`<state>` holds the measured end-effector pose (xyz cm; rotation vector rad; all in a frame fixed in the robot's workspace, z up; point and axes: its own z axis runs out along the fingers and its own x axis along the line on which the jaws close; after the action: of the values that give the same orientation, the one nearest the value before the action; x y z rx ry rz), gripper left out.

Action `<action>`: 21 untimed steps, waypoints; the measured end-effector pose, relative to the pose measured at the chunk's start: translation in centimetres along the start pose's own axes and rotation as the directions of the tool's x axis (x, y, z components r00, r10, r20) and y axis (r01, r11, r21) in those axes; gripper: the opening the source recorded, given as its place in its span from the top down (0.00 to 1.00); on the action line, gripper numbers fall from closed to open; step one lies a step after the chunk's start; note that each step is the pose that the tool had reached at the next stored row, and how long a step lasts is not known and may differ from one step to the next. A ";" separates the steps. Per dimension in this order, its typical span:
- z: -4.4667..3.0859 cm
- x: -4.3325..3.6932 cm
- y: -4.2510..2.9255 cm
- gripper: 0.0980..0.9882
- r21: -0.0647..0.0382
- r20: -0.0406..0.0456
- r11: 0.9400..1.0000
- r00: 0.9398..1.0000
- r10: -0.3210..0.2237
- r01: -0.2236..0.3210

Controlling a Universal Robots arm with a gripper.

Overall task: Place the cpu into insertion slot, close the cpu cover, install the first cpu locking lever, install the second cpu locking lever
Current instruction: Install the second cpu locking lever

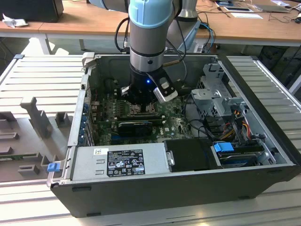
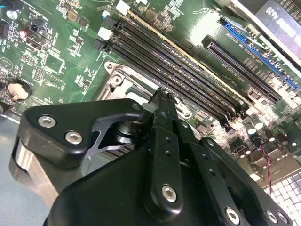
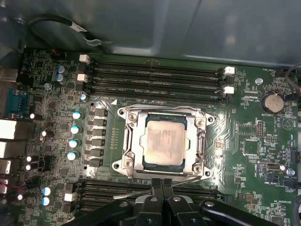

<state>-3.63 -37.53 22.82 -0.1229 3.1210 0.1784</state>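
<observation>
Cpu point(image 3: 164, 141) seated in insertion slot point(image 3: 132, 141), cpu cover point(image 3: 201, 141) closed; gripper point(image 3: 162, 184) fingers together at the slot's edge; levers' state unclear.

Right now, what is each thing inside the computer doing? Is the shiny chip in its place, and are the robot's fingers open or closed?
cpu: lying flat in the socket, face up.
insertion slot: filled by the chip.
cpu cover: down flat, framing the chip.
fingers: pressed together, holding nothing, at the socket's edge.
computer case: open, side panel off.
memory slots: all vacant but one.
</observation>
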 end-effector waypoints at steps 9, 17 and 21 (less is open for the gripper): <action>0.52 1.20 -0.02 0.99 -0.003 0.000 1.000 1.000 0.000 0.000; 0.76 2.49 -0.96 0.99 -0.060 0.003 0.998 1.000 -0.022 0.022; 0.71 3.13 -1.68 0.99 -0.069 0.004 0.997 1.000 -0.022 0.022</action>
<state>-6.61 -39.36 21.88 -0.1578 3.1099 0.2860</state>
